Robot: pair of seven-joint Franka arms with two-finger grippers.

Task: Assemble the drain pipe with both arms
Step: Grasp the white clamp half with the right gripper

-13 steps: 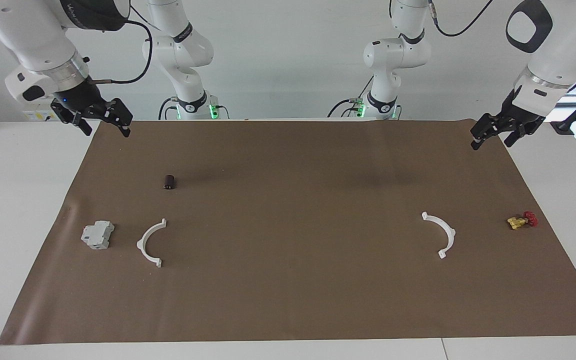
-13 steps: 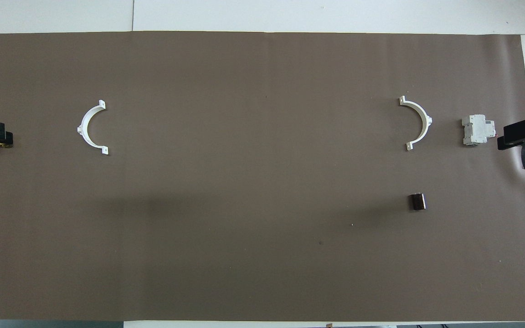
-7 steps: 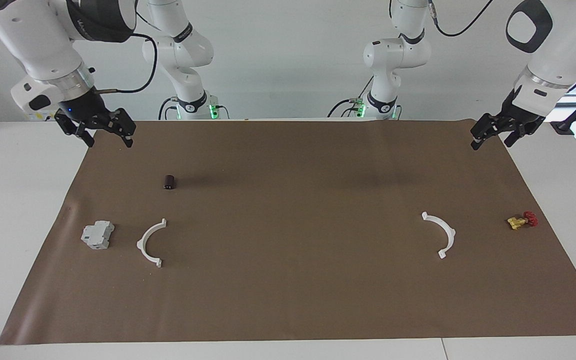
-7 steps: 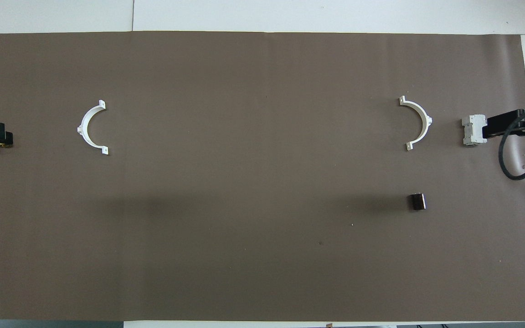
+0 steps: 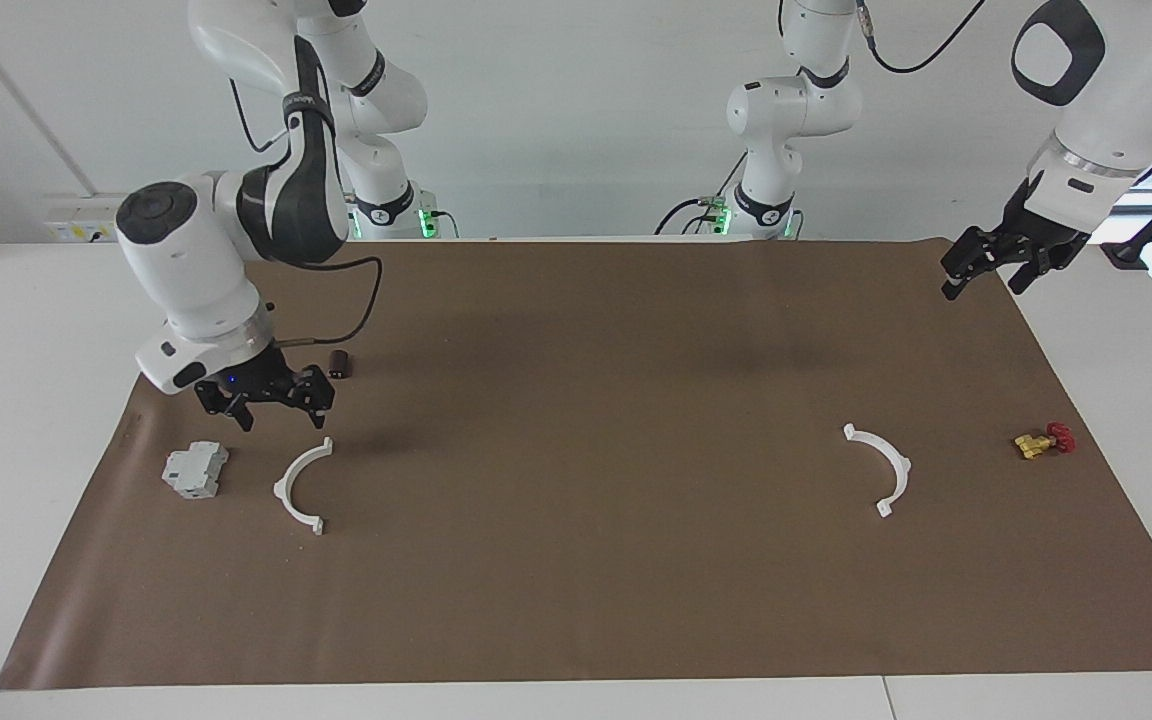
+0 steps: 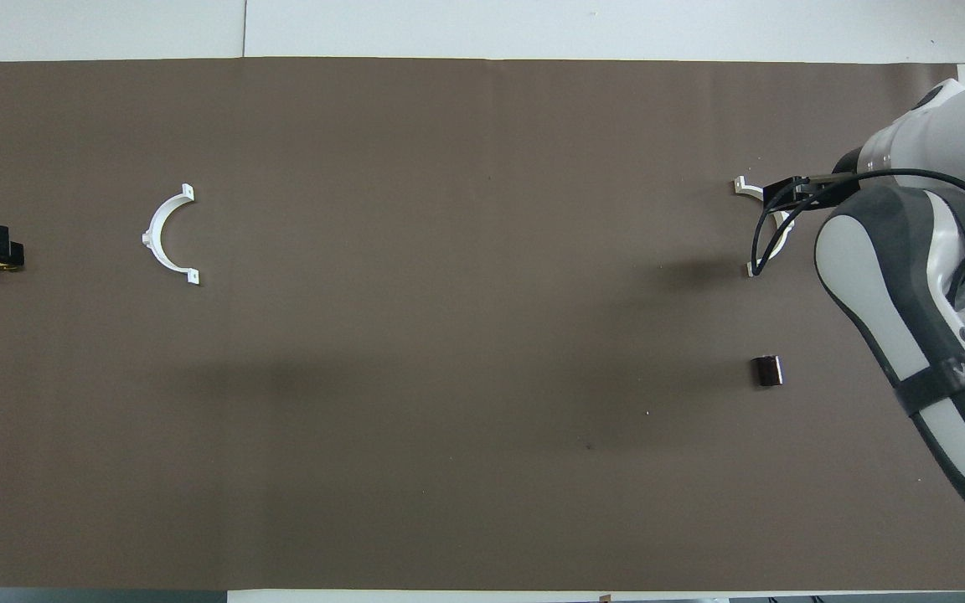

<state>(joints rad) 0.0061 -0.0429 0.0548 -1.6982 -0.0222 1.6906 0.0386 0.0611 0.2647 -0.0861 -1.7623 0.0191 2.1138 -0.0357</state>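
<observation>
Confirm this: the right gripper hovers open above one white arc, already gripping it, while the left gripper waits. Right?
Not quite. The facing view shows the right gripper open and empty above the white arc, which lies untouched on the mat. The left gripper does wait.
</observation>
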